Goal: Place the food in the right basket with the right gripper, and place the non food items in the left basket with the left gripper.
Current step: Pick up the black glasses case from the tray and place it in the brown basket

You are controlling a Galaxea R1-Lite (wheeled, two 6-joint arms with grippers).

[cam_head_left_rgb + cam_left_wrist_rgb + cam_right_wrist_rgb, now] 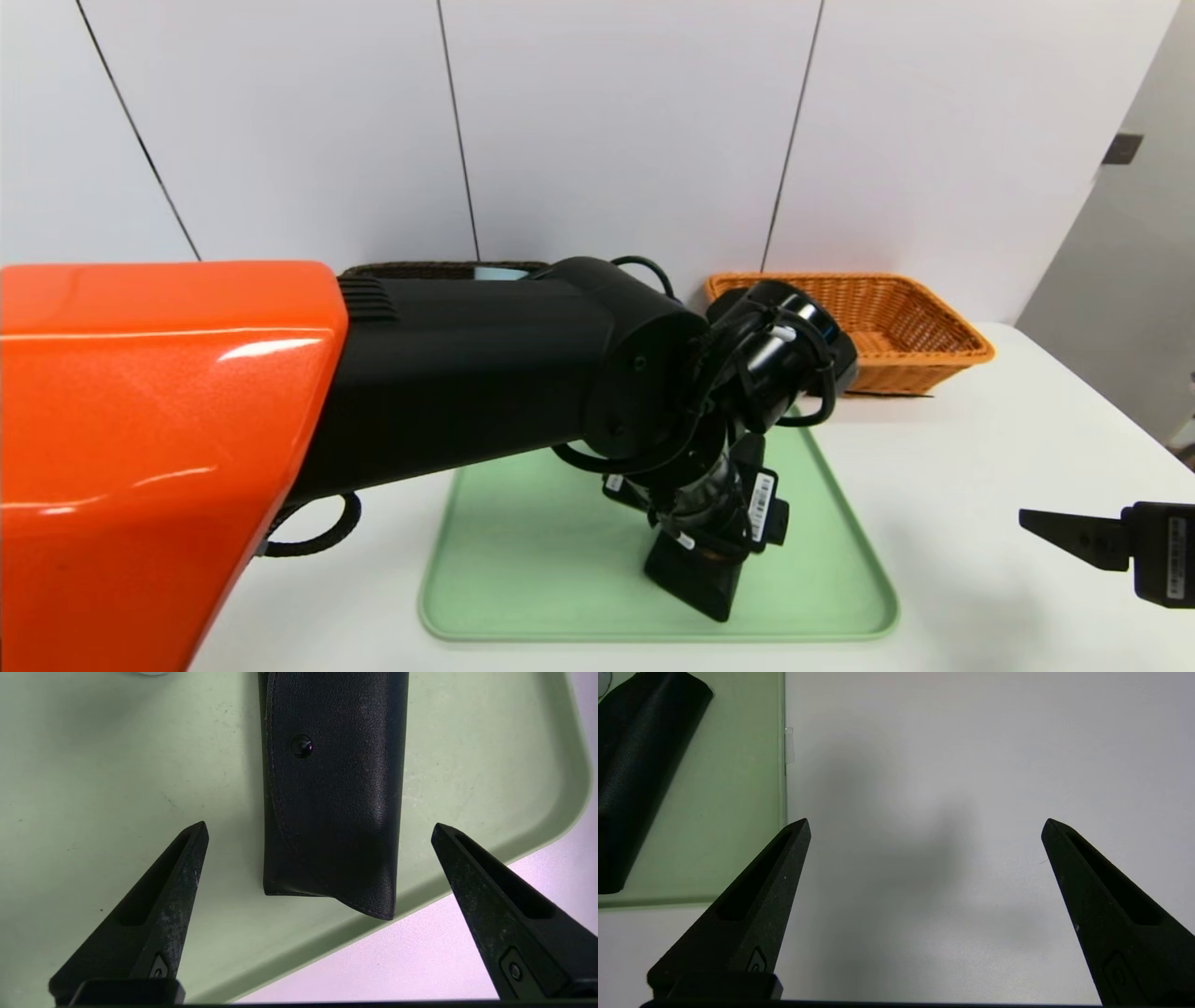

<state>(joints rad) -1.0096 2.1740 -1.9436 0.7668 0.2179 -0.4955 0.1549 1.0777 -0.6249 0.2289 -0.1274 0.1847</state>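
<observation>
Two baskets at the back of the white table (pixel 980 485): orange wicker basket (pixel 920 336) on the right, dark woven basket (pixel 411 271) on the left, mostly hidden behind the left arm. Something pale inside the dark one, can't make out what.

Black leather glasses case (pixel 334 798) lying flat on the pale green tray (pixel 93 788), near the tray's front right corner, snap button facing up, one end close to the tray's rim.

Left gripper (pixel 320 828) hanging right over that case, fingers spread wide, one on each side of the case's near end, not touching it as far as visible. Nothing held.

Right gripper (pixel 924 823) off to the right, over bare table just beside the tray's edge, fingers wide apart too, nothing between them. Only its tip poking into the head view at the right edge.
</observation>
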